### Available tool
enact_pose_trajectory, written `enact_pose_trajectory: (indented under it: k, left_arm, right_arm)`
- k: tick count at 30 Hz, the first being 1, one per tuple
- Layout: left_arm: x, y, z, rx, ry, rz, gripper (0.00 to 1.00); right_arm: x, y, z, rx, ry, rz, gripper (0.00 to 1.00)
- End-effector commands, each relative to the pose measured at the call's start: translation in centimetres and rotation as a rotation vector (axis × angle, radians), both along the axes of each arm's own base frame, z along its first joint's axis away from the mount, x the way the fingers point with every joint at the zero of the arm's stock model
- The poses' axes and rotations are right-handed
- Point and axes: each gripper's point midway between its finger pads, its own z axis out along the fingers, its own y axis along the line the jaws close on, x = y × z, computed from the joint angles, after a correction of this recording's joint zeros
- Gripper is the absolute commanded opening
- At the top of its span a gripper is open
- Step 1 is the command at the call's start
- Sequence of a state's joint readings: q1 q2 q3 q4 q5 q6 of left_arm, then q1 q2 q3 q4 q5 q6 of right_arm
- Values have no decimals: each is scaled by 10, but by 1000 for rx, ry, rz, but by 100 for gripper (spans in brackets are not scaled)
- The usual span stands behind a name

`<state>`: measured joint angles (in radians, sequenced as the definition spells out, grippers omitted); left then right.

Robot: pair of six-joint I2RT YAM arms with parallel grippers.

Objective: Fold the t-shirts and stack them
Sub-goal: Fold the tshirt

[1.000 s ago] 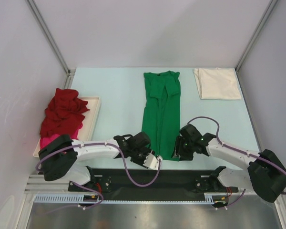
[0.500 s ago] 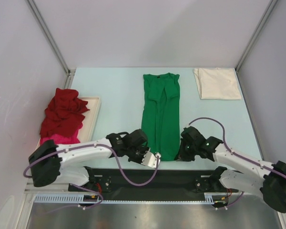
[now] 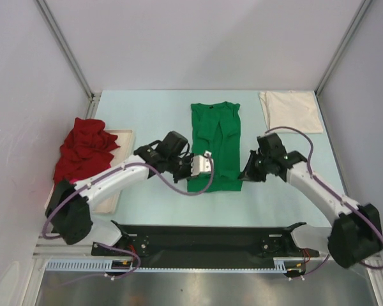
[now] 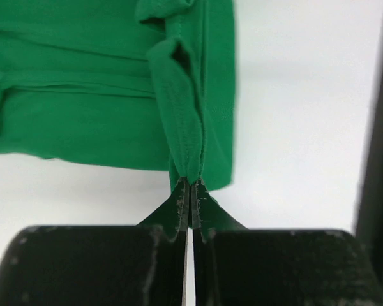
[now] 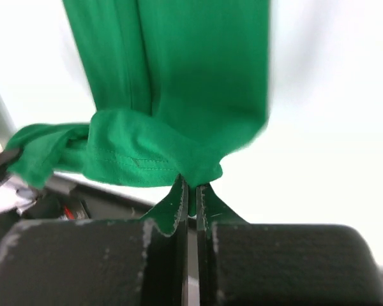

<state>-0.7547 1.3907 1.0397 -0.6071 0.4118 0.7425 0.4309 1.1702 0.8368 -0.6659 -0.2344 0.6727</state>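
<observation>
The bright green t-shirt (image 3: 214, 143) lies mid-table, its bottom hem lifted and just starting to fold over the rest. My left gripper (image 3: 203, 167) is shut on its lifted hem corner at the left; the cloth shows in the left wrist view (image 4: 115, 108). My right gripper (image 3: 245, 173) is shut on the hem corner at the right, seen in the right wrist view (image 5: 159, 153). The dark red t-shirt (image 3: 83, 153) lies crumpled at the left. The cream-white t-shirt (image 3: 290, 110) lies folded at the back right. The magenta pink t-shirt is hidden.
A shallow cream tray (image 3: 124, 141) stands at the left under the red shirt. Grey walls close in the table at the back and both sides. A black base rail (image 3: 204, 241) runs along the near edge.
Both grippers have lifted the green shirt's bottom hem from the near edge and carried it toward the back, starting to fold the shirt over itself. The pink shirt is no longer visible behind the left arm.
</observation>
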Motion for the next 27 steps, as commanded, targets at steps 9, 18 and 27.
enact_pose_trajectory:
  k: [9,18,27]
  left_arm:
    - [144,-5,-18,26,-53,284,0]
    - [201,-17,-33,44,-110,342,0]
    - [247,-4,-68,127,-199,520,21]
  right_arm:
    - [165,-11,-20,-15,-140,44,0]
    - [200,-21,-53,-18,-88,28,0]
    - [242,-58,-31,-39,-168,-97,55]
